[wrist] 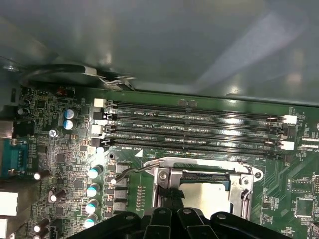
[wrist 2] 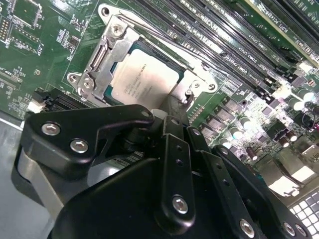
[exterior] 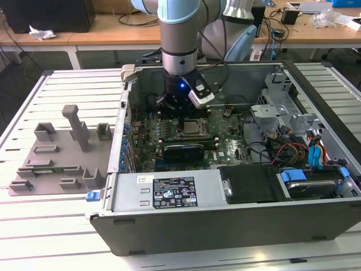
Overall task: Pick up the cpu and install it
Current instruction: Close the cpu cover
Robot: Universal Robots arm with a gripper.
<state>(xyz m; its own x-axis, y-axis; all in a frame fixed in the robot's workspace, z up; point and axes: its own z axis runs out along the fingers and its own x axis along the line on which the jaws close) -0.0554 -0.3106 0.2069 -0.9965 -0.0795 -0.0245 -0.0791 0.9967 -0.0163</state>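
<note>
The cpu point(exterior: 189, 128) lies flat in the motherboard socket inside the open computer case point(exterior: 225, 226). Its silver top shows in both wrist views point(wrist 2: 144, 79) point(wrist: 207, 191), framed by the metal socket bracket point(wrist 2: 97, 64). My gripper point(exterior: 183, 116) hangs straight above the socket, its black fingers drawn together and shut with nothing between them. Their tips point(wrist 2: 172, 107) point(wrist: 173, 196) sit at one edge of the cpu, very close to or touching it.
A grey plastic tray point(exterior: 56, 158) with raised blocks lies at the exterior view's left of the case. Memory slots point(wrist: 199, 129) run beside the socket. The power supply point(exterior: 163, 192), drive cage point(exterior: 276, 107) and coloured cables point(exterior: 304, 152) crowd the case's near side and right.
</note>
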